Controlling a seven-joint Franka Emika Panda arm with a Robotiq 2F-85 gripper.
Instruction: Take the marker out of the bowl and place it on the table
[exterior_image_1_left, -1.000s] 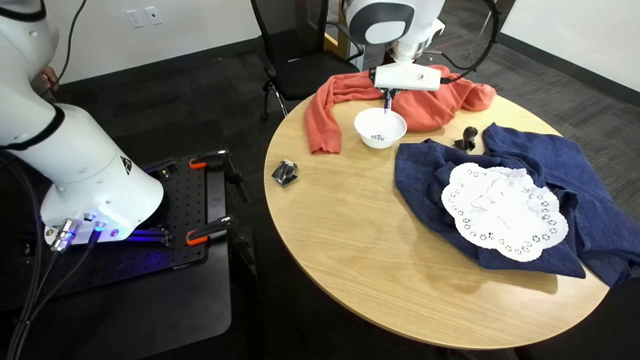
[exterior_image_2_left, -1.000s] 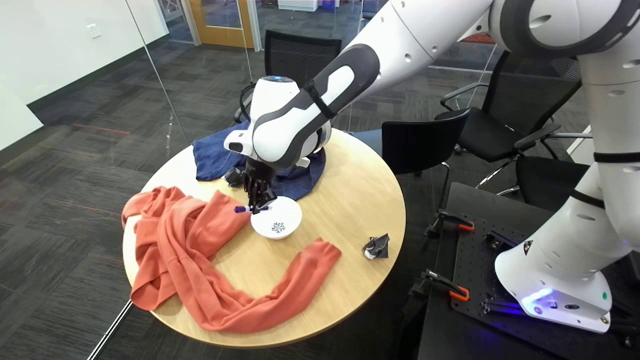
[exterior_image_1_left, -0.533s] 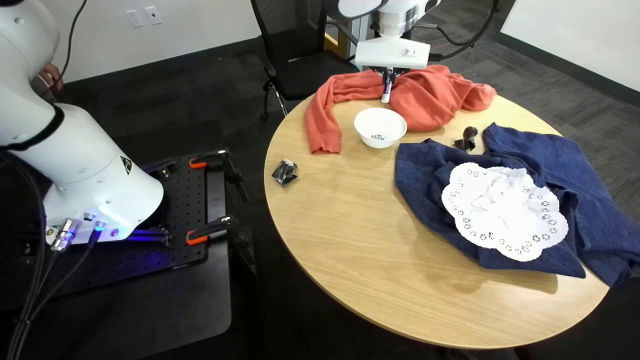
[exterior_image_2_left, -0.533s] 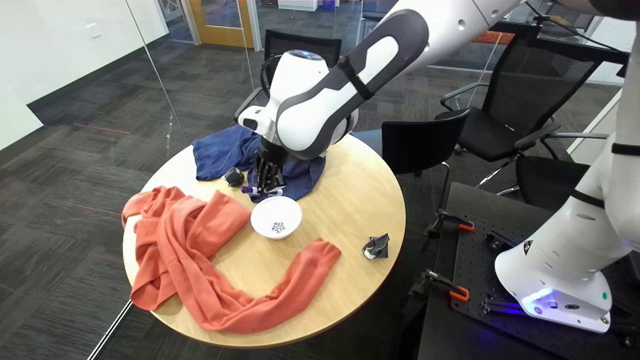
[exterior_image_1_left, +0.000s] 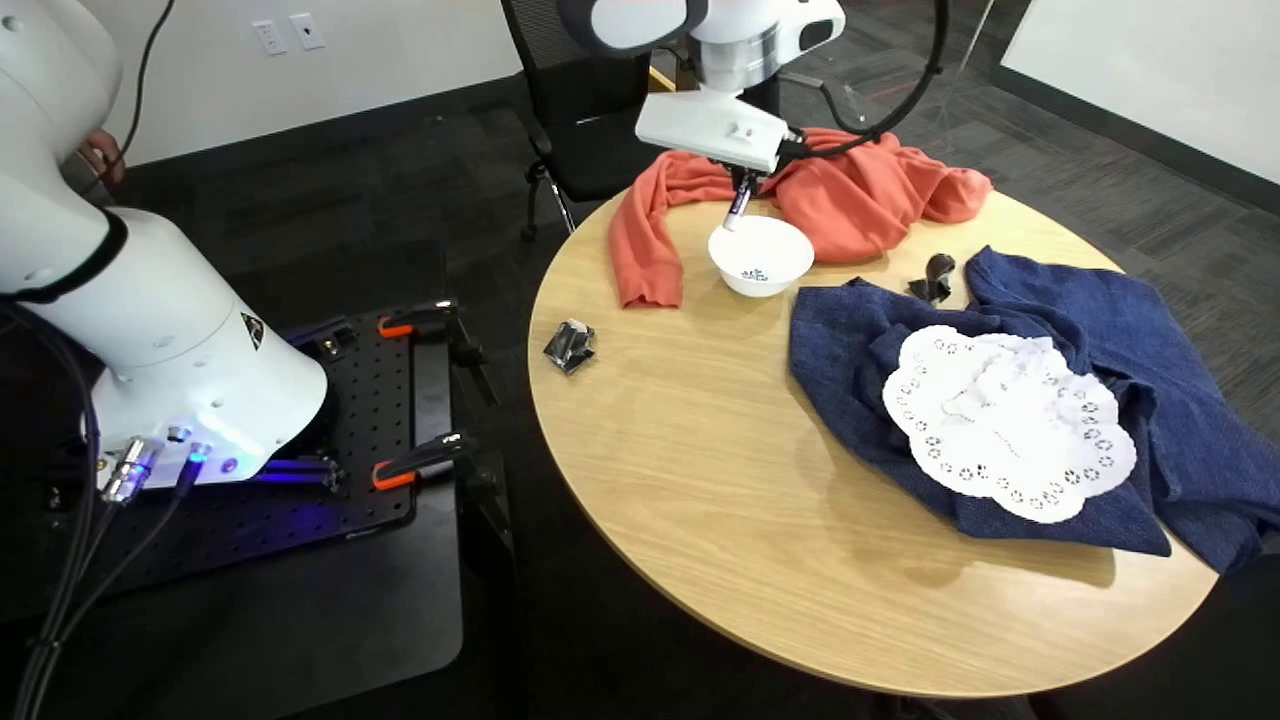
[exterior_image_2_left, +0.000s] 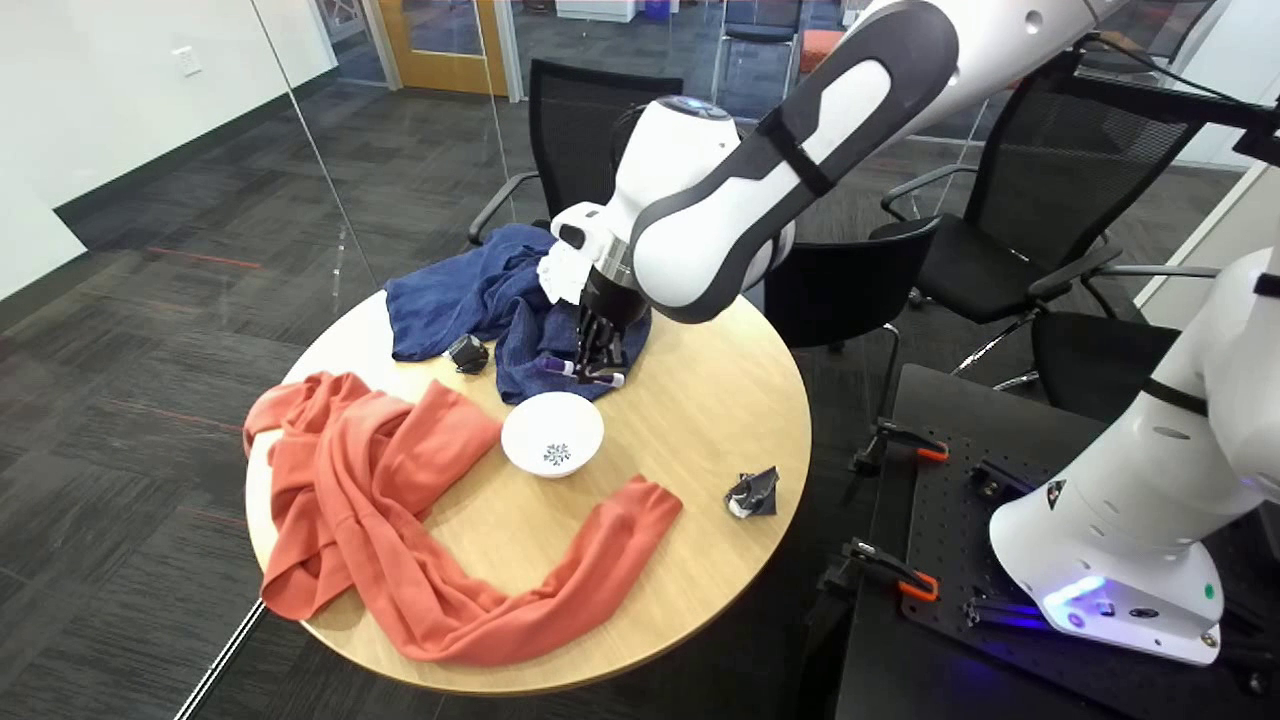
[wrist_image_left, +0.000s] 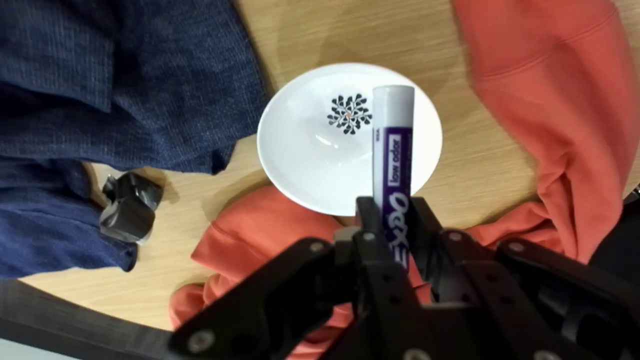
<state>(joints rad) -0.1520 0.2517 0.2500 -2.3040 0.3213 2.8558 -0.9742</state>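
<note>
Marker, white and purple, clamped in my pincer and held clear of the bowl; whether directly above or beside it I cannot judge well. The bowl stands upright on the round table. Just beside the bowl: an orange cloth and a dark-blue cloth. Farther from it, atop the latter: a lace doily.

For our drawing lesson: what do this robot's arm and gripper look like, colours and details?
The arm is white, with rounded segments, dark grey panels and black bands. A black cable runs to a white, bar-shaped housing above the gripper. The gripper is black, with jointed linkages and round screw heads. The white base bears a dark sticker, with blue light below.
</note>
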